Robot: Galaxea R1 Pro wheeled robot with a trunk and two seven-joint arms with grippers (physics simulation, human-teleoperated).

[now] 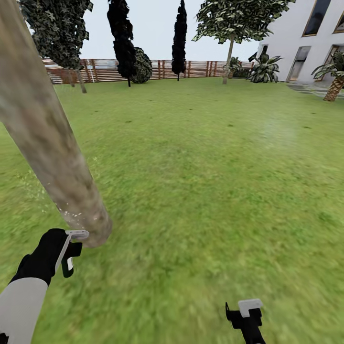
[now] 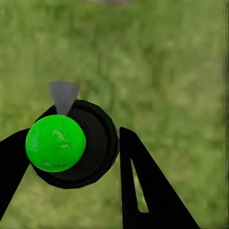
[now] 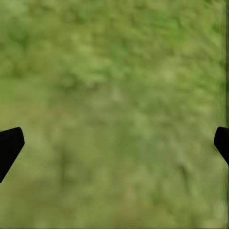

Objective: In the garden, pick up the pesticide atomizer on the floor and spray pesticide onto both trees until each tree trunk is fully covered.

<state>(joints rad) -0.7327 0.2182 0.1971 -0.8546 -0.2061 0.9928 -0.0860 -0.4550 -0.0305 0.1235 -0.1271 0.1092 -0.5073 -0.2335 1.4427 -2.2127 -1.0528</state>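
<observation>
The main risk is wasted spray. The atomizer [image 2: 71, 145] sits low, just beside the foot of the trunk [image 1: 50, 143], and the grey nozzle piece [image 1: 76, 234] near the left gripper [image 1: 67, 258] seems aimed only at the lowest part. Judging from the head view, most of the column above would stay uncovered unless the arm lifts and sweeps upward. The arm is also close enough to the bark that a raise could knock the bottle against it and loosen the grip.

In the left wrist view the left gripper's two black fingers [image 2: 143, 186] close around the atomizer's dark round body with its green cap, one on each side, holding it over the grass [image 2: 181, 62].

The right gripper [image 1: 246, 317] hangs low over the grass [image 3: 114, 95], fingertips [image 3: 9, 145] spread wide at the frame edges, holding nothing.

The second tree cannot be picked out with certainty among the distant ones by the fence [image 1: 200, 69].
</observation>
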